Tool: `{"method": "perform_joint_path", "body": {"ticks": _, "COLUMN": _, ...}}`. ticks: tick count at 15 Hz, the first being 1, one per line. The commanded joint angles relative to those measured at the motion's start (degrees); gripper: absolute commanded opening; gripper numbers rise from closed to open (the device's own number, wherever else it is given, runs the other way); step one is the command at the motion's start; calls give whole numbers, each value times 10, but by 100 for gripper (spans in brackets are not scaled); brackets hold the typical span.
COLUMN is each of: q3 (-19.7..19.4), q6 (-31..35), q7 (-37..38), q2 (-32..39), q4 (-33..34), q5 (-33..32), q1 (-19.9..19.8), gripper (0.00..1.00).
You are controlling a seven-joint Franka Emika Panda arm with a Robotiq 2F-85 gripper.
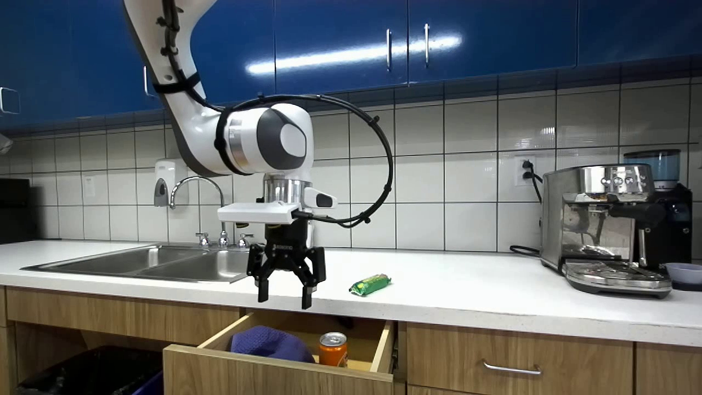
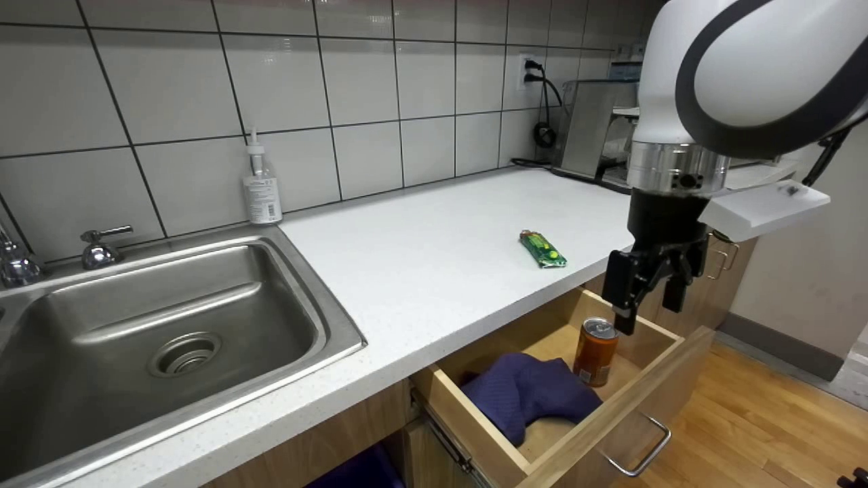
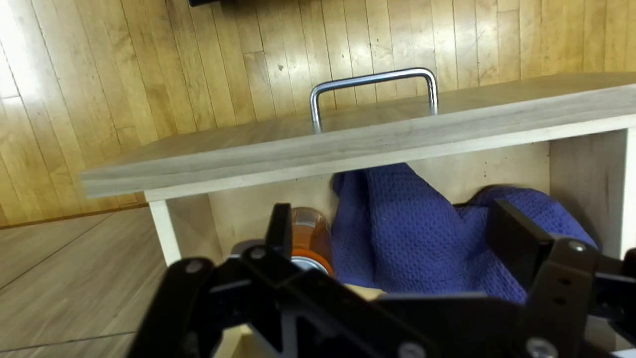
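My gripper [image 1: 285, 296] is open and empty, pointing down above the pulled-out wooden drawer [image 1: 274, 366]. It also shows in an exterior view [image 2: 649, 310] and in the wrist view [image 3: 397, 228]. An orange can [image 2: 595, 356] with a silver top stands upright in the drawer; in the wrist view the can [image 3: 314, 236] is partly hidden behind a finger. A crumpled purple cloth [image 2: 522, 393] lies beside it; in the wrist view the cloth [image 3: 412, 223] shows between the fingers, below them. A green packet [image 1: 370, 285] lies on the white counter, also seen in an exterior view [image 2: 542, 249].
A steel sink [image 2: 332, 325] is set into the counter [image 2: 420, 257]. A soap bottle [image 2: 262, 196] stands behind it. A coffee machine [image 1: 598, 219] stands at the counter's far end. The drawer's metal handle [image 3: 375, 79] sticks out in front. Blue cabinets [image 1: 340, 49] hang above.
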Motion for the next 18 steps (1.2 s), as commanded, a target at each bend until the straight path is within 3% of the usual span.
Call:
{"method": "perform_joint_path", "body": {"ticks": 1, "q3": 10, "q6": -21, "q7": 22, "q2": -39, "q4": -36, "q5": -15, "q1": -1, "gripper": 100}}
{"method": "perform_joint_path", "body": {"ticks": 11, "q3": 29, "q6": -25, "q7": 44, "q2": -41, "q4": -86, "q5": -32, "q1": 6, "gripper": 100}}
{"method": "perform_joint_path", "body": {"ticks": 18, "q3": 30, "q6": 12, "q7": 26, "q2": -24, "q4": -106, "q5": -17, "q1": 8, "gripper": 100}}
